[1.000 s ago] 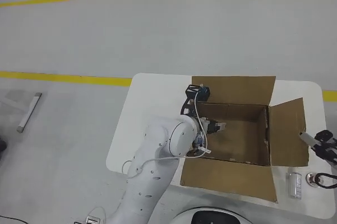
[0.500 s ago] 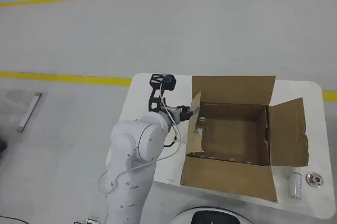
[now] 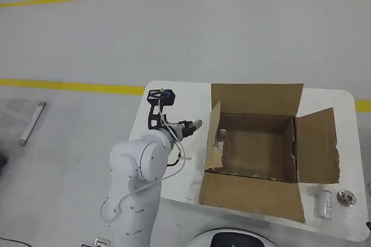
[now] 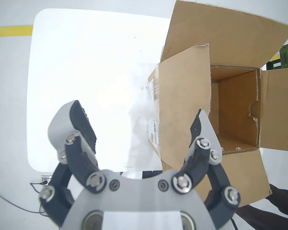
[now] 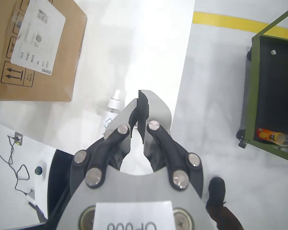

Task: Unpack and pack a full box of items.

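Note:
The open cardboard box stands on the white table, with its left flap raised upright. A small clear bottle lies inside against the left wall. My left gripper hovers over the table just left of that flap; in its wrist view the left gripper is open with nothing between its fingers, and the box is beside it. My right gripper is shut and holds nothing. It hangs over the table's right edge above a clear spray bottle.
A clear bottle and a round metal lid lie on the table right of the box's front flap. A green cart holding an orange bottle stands on the floor beyond the table. Bare table lies left of the box.
My left arm pulled out of the box and swung left, and the left flap now stands upright. The right arm drew back from the box's right flap to the view's edge.

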